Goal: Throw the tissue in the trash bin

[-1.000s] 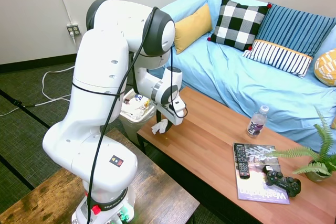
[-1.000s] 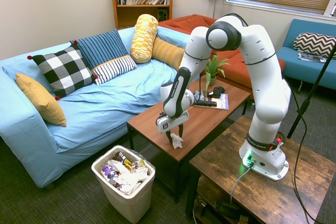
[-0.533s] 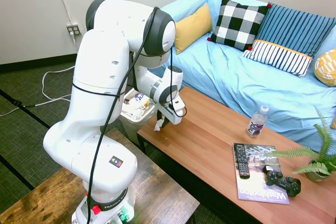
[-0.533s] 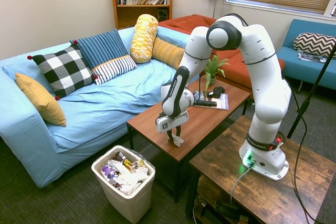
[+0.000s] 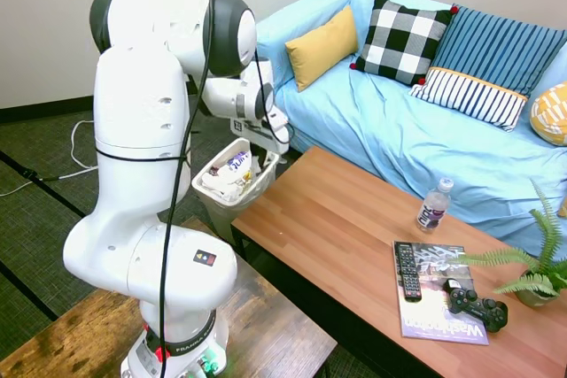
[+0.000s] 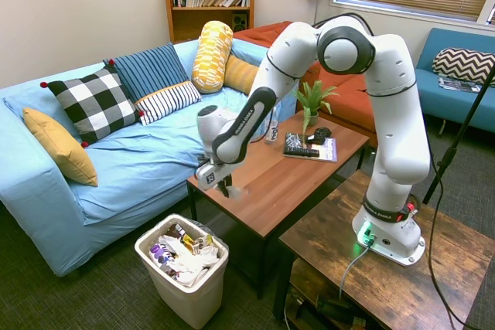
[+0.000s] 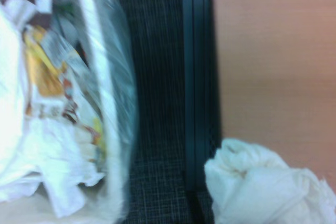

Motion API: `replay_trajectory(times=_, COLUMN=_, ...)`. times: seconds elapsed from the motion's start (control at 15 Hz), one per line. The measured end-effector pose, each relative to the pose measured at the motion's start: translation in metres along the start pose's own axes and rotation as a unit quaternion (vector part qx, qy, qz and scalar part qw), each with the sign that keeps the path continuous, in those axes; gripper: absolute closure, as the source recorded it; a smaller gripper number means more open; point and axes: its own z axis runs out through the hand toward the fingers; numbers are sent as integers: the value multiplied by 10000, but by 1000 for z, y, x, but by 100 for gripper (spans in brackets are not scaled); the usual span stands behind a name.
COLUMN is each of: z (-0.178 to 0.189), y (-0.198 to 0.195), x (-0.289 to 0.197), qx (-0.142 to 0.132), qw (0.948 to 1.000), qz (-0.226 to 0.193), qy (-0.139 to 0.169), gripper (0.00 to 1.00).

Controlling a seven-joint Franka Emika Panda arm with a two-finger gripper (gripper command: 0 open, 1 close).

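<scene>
Jaws: closed on the tissue [image 6: 233,189], as best the second exterior view shows; the wad there is small and blurred. The wrist view shows the same crumpled white paper [image 7: 262,187] at its bottom edge.
Tissue position: in the air, clear of the tabletop [image 6: 294,179], at about the table's end edge nearest the trash bin [image 6: 189,299].
Alignment: not yet over the bin. The wrist view shows the tissue against the dark table edge, with a strip of carpet [image 7: 157,77] between it and the bin's lined rim [image 7: 113,103].
Bin condition: upright on the floor just beside the table end and well filled. Colourful litter [image 6: 182,256] lies heaped near rim level.
Step in hand: carry the wad across the gap to the opening.
Requirement for release: judged sound only once the jaws stand over the middle of the opening, not the near rim. The paper is light and may drift or cling to a finger.
Descent: a lower release would help, provided the fingers stay clear of the heap and liner.
Risk: an early release drops the wad on the carpet. A release on the heaped litter may let it roll out.
Other items: bottle [image 5: 432,205] and remote [image 5: 407,270] lie well apart, no obstruction.
</scene>
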Motion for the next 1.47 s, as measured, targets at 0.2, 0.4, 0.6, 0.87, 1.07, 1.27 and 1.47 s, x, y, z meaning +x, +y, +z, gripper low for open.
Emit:
replay_trajectory(times=0.2, z=-6, y=-63, x=-49, qx=-53, qw=9989, qz=-456, qy=88, gripper=100)
replay_trajectory(times=0.4, z=8, y=-105, x=-79, qx=-36, qw=9971, qz=-760, qy=95, gripper=0)
replay_trajectory(times=0.6, z=19, y=-127, x=-92, qx=-27, qw=9962, qz=-861, qy=82, gripper=0)
replay_trajectory(times=0.87, z=28, y=-131, x=-93, qx=-79, qw=9962, qz=-867, qy=69, gripper=0)
replay_trajectory(times=1.07, z=29, y=-130, x=-93, qx=-82, qw=9962, qz=-863, qy=72, gripper=0)
replay_trajectory(times=1.27, z=29, y=-130, x=-93, qx=-82, qw=9962, qz=-863, qy=72, gripper=0)
replay_trajectory(times=1.47, z=29, y=-130, x=-91, qx=-84, qw=9963, qz=-852, qy=78, gripper=0)
